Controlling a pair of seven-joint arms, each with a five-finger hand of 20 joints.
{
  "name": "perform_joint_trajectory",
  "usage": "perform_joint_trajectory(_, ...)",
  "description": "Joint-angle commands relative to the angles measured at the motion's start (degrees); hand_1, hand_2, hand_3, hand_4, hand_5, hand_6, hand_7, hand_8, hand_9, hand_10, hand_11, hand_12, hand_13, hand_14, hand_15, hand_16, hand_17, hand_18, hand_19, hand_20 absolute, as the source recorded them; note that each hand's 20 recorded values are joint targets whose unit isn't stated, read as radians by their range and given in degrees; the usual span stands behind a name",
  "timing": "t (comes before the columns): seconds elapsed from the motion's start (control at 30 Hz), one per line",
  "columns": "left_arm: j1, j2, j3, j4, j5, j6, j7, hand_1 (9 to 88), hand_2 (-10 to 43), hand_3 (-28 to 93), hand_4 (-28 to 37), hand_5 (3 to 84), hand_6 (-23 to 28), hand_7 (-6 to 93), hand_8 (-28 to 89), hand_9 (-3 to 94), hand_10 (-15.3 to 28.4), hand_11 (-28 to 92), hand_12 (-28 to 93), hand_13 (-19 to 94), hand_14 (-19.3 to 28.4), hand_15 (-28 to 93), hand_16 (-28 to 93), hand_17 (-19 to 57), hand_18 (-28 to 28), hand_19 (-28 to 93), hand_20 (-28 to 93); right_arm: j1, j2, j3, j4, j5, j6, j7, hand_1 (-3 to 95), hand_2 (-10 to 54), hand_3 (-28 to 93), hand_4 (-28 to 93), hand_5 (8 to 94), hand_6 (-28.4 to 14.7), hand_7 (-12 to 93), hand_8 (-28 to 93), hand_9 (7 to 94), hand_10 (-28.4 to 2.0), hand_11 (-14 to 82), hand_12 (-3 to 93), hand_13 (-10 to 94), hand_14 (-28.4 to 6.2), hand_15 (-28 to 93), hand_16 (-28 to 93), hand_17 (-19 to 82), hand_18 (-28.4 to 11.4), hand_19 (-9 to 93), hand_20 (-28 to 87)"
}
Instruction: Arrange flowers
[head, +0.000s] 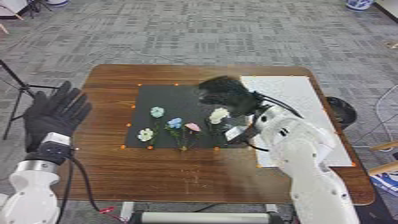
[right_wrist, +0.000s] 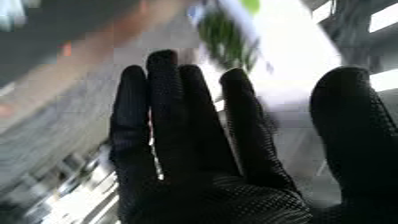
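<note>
1. We see the right hand (head: 226, 94) blurred, covering part of the black mat (head: 171, 95).
2. We can't name the smeared green thing (right_wrist: 224, 37).
3. We lose some white board (head: 280, 86) under the right arm (head: 300, 145).

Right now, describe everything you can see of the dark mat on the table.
The mat is a flat, plain, near-black rectangle, perhaps paper or felt, lying on the brown table. Small orange marks dot its edges. On it lie a pale teal flower, a blue one, a pink one and two whitish ones. The right hand covers part of its far right area from above; they don't touch.
</note>
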Motion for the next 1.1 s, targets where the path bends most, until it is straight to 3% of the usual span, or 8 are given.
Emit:
perform_joint_trajectory(0.03,1.0,-1.32,-2.02,-0.24,1.87,0.44,1.38,24.7,17.2,67,-28.3,38.8,7.4,8.5,-9,30.6,14.0,15,6,21,12.6,15,-6,-8.4,13.4,34,4,0.5,-2.6,10.9,1.9,15.4,4.3,-2.2,22.4,7.1,75,-24,42.9,-4.9,8,-9,39.4,-17.3,6.1,16.4,31,-16.2,27,16,14,-17.9,50,20)
perform_joint_trajectory(0.2,1.8,-2.06,-3.62,-0.58,2.39,0.72,2.18,24.4,17.1,66,-28.3,37.9,7.1,7.9,-9,28.9,13.1,14,5,20,11.1,14,-6,-7.9,12.4,33,4,-0.2,-4.2,15.5,2.9,26.6,8.2,-0.8,18.0,9.0,75,-24,41.7,-4.6,7,-9,36.7,-17.1,3.3,15.7,27,-14.8,15,17,11,-16.8,40,14)
perform_joint_trajectory(0.47,1.7,-2.11,-5.51,-0.32,2.77,0.20,2.98,24.5,17.0,65,-28.3,37.1,6.8,7.5,-9,28.5,12.9,13,5,19,10.6,12,-6,-7.5,11.8,32,4,-0.4,-4.7,20.4,3.5,34.3,8.8,-0.6,13.1,9.9,75,-23,40.1,-5.4,5,-8,35.5,-15.7,2.7,14.7,27,-14.5,9,20,9,-17.7,38,13)
perform_joint_trajectory(0.73,2.5,-2.81,-5.32,-0.41,2.60,-0.13,2.74,23.9,16.9,66,-28.3,36.6,6.7,7.2,-9,28.0,12.7,13,5,19,10.3,11,-5,-7.4,11.4,32,4,-1.9,-5.0,21.9,2.4,35.7,10.3,0.8,12.8,10.1,75,-23,40.6,-5.6,5,-8,35.6,-15.1,3.1,14.3,28,-14.5,6,25,9,-17.8,38,14)
perform_joint_trajectory(0.87,1.9,-2.11,-5.36,-0.35,2.96,-0.42,2.84,23.9,16.9,66,-28.3,36.6,6.7,7.3,-9,28.0,12.7,13,5,19,10.4,11,-5,-7.5,11.4,32,4,-2.3,-4.9,22.1,2.1,35.8,10.3,1.0,12.9,10.1,76,-23,40.9,-5.4,5,-8,36.1,-14.8,3.2,14.4,28,-14.9,6,25,9,-18.0,38,14)
perform_joint_trajectory(0.97,2.4,-1.19,-5.46,-0.38,2.51,0.13,2.69,23.9,16.8,66,-28.3,36.6,6.7,7.4,-9,28.0,12.7,13,5,19,10.4,11,-5,-7.6,11.5,32,4,-2.5,-5.0,22.4,1.9,36.0,9.7,1.6,13.1,10.3,76,-23,41.2,-5.4,5,-8,36.4,-14.7,3.3,14.4,29,-15.1,6,25,9,-18.2,38,14)
perform_joint_trajectory(1.1,2.9,-1.60,-5.66,-0.68,2.91,-0.20,2.97,24.0,16.8,66,-28.3,36.6,6.8,7.4,-9,28.1,12.8,13,5,19,10.5,11,-5,-7.6,11.5,32,4,-2.9,-4.9,23.0,1.5,35.9,9.7,1.3,13.3,10.3,76,-23,41.4,-5.4,6,-8,36.5,-14.7,3.3,14.5,29,-15.3,7,25,9,-18.3,38,14)
